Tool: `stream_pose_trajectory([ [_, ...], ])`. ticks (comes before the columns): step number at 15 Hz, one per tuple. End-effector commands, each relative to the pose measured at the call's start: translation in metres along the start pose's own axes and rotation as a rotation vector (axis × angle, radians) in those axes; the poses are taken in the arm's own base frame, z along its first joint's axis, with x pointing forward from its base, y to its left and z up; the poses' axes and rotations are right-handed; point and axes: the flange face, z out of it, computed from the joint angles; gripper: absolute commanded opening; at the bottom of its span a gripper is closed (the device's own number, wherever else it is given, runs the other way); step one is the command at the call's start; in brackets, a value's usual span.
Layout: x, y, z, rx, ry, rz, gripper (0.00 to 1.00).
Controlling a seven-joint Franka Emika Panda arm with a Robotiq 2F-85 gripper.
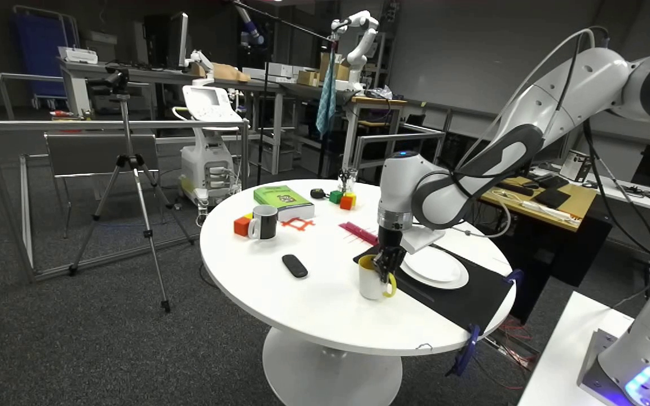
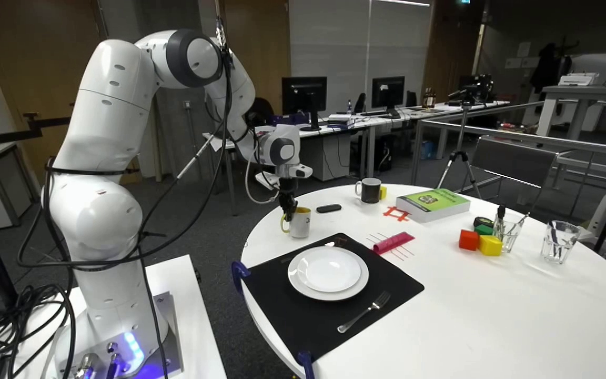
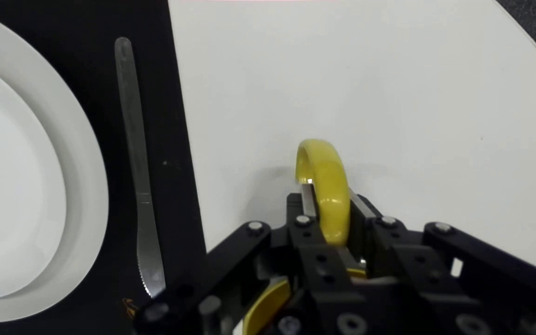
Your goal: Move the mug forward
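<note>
The mug [image 1: 369, 283] is white outside with a yellow inside and a yellow handle. It stands upright at the table surface beside the black mat, and also shows in an exterior view [image 2: 301, 224]. My gripper [image 1: 385, 269] points down over the handle side of the mug; it also shows in an exterior view [image 2: 289, 211]. In the wrist view my gripper [image 3: 329, 204] has the yellow handle [image 3: 320, 156] closely between its two fingers and looks shut on it. Most of the mug body is hidden under the gripper there.
White plates [image 2: 329, 269] lie on the black mat [image 2: 397, 287], with a knife [image 3: 133, 116] along its edge. A flat black oblong object [image 1: 294, 265], a black mug with white handle [image 1: 264, 221], a green book [image 1: 284, 202] and coloured blocks [image 2: 468, 240] are on the table.
</note>
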Motion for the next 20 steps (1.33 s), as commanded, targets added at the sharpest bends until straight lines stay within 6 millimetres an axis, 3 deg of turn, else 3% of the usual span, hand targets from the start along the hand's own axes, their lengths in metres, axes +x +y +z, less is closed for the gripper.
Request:
stream_pose_trajectory([
  [1,-0.012,-0.005,-0.010,0.010,0.046,0.036,0.05],
  [8,-0.041,-0.016,-0.004,0.007,0.109,0.063,0.05],
  [20,-0.081,0.012,0.002,-0.011,0.182,0.164,0.05],
])
